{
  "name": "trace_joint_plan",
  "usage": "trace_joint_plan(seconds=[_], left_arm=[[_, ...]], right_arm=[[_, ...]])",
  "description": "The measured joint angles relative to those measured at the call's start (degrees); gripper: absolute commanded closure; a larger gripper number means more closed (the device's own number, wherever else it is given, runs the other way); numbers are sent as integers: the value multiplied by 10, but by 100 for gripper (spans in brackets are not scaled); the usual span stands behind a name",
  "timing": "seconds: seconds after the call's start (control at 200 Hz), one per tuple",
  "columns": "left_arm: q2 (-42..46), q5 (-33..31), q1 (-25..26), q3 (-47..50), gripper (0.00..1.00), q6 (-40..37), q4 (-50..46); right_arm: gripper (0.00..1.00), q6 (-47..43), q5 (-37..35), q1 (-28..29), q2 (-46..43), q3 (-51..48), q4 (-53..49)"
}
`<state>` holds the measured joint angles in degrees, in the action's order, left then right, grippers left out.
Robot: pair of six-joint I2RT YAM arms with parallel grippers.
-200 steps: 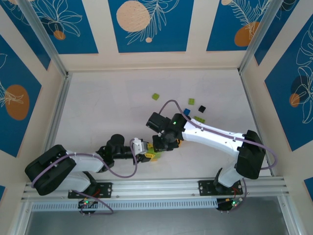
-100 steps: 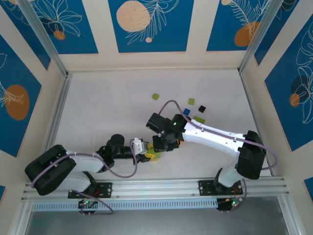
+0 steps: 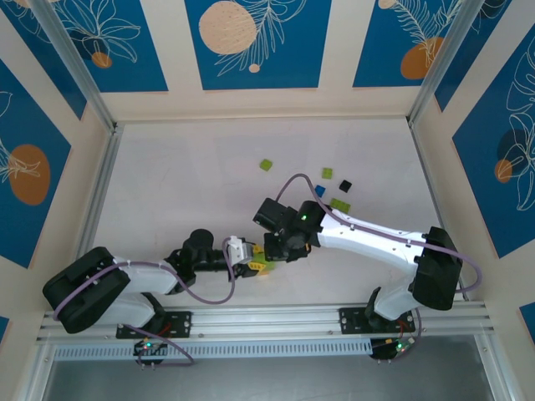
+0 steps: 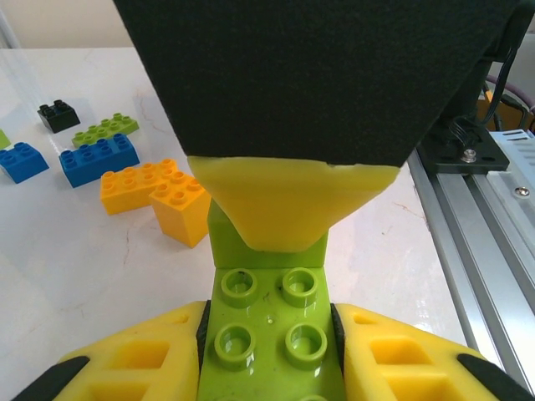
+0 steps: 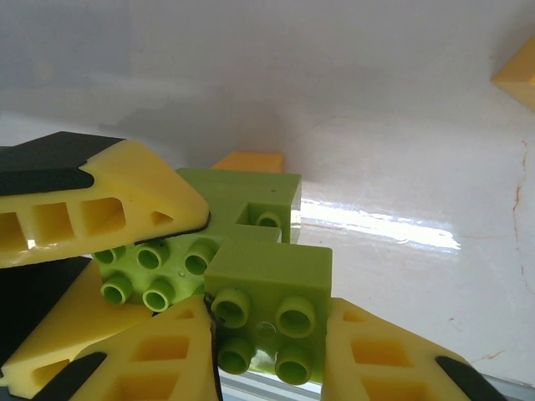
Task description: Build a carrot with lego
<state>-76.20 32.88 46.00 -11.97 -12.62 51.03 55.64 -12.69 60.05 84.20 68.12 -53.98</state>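
White bench (image 3: pixel 184 192) inside blue-and-cream walls: both arms meet close to the middle of its near edge. Left hand (image 3: pixel 253 267) is clamped on a lime brick (image 4: pixel 269 326), studs facing outward, apparently to give a steady base. Right hand (image 5: pixel 267 334) pinches a second lime brick (image 5: pixel 269 280) right against it, likely to press the two together as carrot leaves. Orange bricks (image 4: pixel 155 192), blue bricks (image 4: pixel 99 157) and a black brick (image 4: pixel 58 115) lie loose beyond, toward the right edge, unused.
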Motion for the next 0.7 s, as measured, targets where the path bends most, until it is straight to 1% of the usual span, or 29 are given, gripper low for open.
trace_joint_plan(seconds=[0.355,0.445,0.5,0.7], left_arm=[[0,-2,0,0,75,0,0],[0,-2,0,0,75,0,0],[0,-2,0,0,75,0,0],[0,-3,0,0,75,0,0]], right_arm=[[73,-2,-2,0,7,9,-7],[68,-5,-3,2,10,13,-11],[63,-7,-6,3,12,13,-11],[50,-18,-18,5,16,21,-24]])
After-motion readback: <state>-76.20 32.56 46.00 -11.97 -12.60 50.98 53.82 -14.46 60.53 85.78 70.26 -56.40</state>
